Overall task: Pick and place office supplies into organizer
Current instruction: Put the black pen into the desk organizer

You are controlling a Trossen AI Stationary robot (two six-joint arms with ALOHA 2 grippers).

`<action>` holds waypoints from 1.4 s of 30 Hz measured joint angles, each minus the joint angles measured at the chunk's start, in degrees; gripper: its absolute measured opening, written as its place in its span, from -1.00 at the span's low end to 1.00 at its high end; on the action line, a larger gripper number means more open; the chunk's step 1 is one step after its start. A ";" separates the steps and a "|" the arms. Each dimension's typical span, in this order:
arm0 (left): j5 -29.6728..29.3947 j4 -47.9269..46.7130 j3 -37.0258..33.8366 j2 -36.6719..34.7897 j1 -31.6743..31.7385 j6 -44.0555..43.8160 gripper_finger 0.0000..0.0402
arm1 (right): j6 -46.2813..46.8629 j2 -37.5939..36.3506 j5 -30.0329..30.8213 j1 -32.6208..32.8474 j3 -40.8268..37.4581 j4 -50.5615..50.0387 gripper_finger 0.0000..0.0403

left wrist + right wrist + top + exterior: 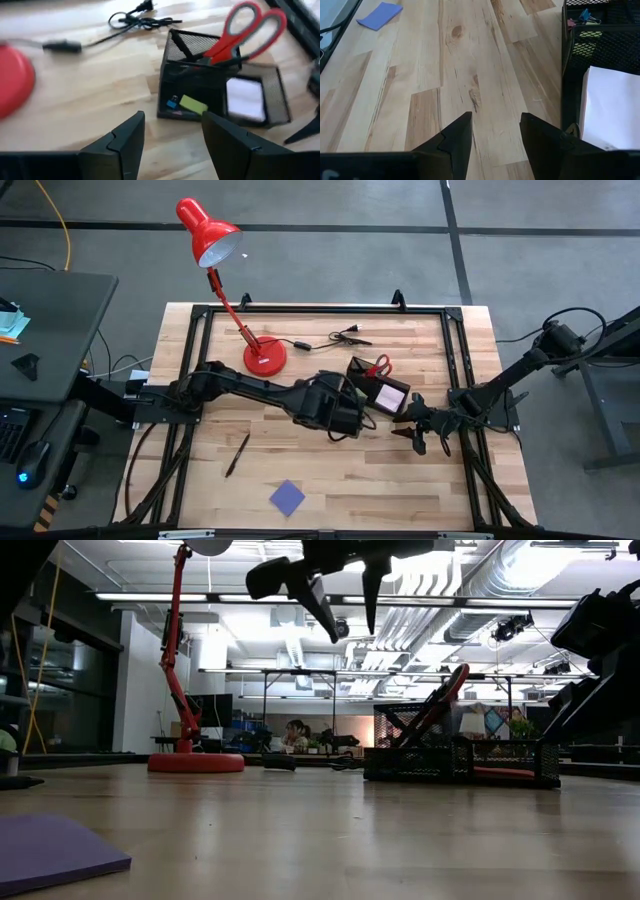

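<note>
Wood table (330,480) under both arms. Organizer (378,387) near centre, already holds scissors (381,366) upright in tall section, pale pad (245,99) flat in shallow bay. Left gripper (172,140) just beside organizer, fingers apart, empty. Right gripper (495,131) hangs beside organizer, fingers apart, empty. Blue pad (287,498) and pen (237,454) lie well apart toward front edge, likely next targets.

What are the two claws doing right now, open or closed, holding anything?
Left claw: open, empty, by the organizer.
Right claw: open, empty, beside the organizer.
</note>
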 joint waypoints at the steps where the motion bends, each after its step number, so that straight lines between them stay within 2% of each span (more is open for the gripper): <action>1: -0.15 0.02 0.00 0.00 0.00 2.82 -0.08 | 0.00 0.00 0.00 -0.02 0.00 0.00 -0.22; 5: -5.89 0.94 -2.74 -0.02 -1.45 7.58 -0.08 | 0.01 0.00 -0.01 -0.01 0.00 0.01 -0.21; 9: -9.56 0.23 -6.51 0.00 -3.89 5.90 -0.08 | 0.01 0.00 -0.01 -0.01 0.00 0.02 -0.23; 11: -12.09 -0.71 -9.01 0.02 -4.78 -0.51 -0.08 | 0.00 0.00 -0.02 -0.02 0.00 0.00 -0.22; 13: -11.44 -3.95 -10.51 0.02 -4.86 -10.91 -0.08 | 0.00 0.00 -0.02 -0.01 0.00 0.01 -0.21; 18: 4.12 -18.34 -11.15 0.02 -4.37 -41.98 -0.08 | 0.00 0.00 0.00 -0.02 0.00 0.00 -0.23; 20: 5.17 -17.61 -11.93 -0.09 -5.19 -47.84 -0.08 | 0.00 0.00 0.00 -0.02 0.00 0.00 -0.24; 21: 3.79 -17.94 -12.30 -0.09 -5.50 -47.21 -0.08 | 0.00 0.00 -0.02 -0.01 0.00 0.02 -0.24; 25: -5.24 -18.04 -12.15 -1.66 -7.01 -30.91 -0.08 | 0.00 0.00 -0.02 -0.02 0.00 0.00 -0.23; 30: -16.92 -17.89 -15.20 -3.72 -9.52 -22.75 -0.08 | 0.00 0.00 -0.01 -0.02 0.00 0.00 -0.21; 33: -19.62 -17.25 -20.31 -5.77 -11.09 -23.00 -0.08 | 0.00 0.00 -0.01 -0.02 0.00 0.00 -0.23; 36: -26.24 -15.79 -26.11 -5.61 -13.84 -24.93 -0.08 | 0.01 0.00 -0.02 -0.01 0.00 0.12 -0.24; 39: -27.11 -17.67 -31.63 -6.03 -17.89 -35.44 -0.08 | 0.00 0.00 0.00 -0.02 0.00 0.06 -0.22; 42: -28.32 -17.17 -38.18 -8.78 -21.74 -39.06 -0.08 | 0.01 0.00 -0.01 0.00 0.00 -0.05 -0.21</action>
